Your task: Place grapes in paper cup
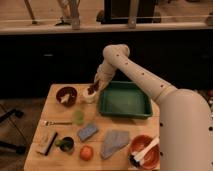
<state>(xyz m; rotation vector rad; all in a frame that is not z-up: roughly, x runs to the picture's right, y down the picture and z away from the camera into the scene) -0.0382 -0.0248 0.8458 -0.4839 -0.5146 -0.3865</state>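
Note:
The white paper cup (88,97) stands on the wooden table (60,162) between the dark red bowl and the green tray. My gripper (94,86) reaches down from the right, directly over the cup's mouth. It is shut on the grapes (92,90), a small dark reddish bunch that hangs at the cup's rim. I cannot tell whether the bunch touches the inside of the cup.
A dark red bowl (66,95) sits left of the cup and a green tray (125,100) right of it. In front are a translucent green cup (79,116), a fork (55,122), a blue sponge (87,131), a grey cloth (114,142), an orange (86,152) and a red bowl with a brush (145,150).

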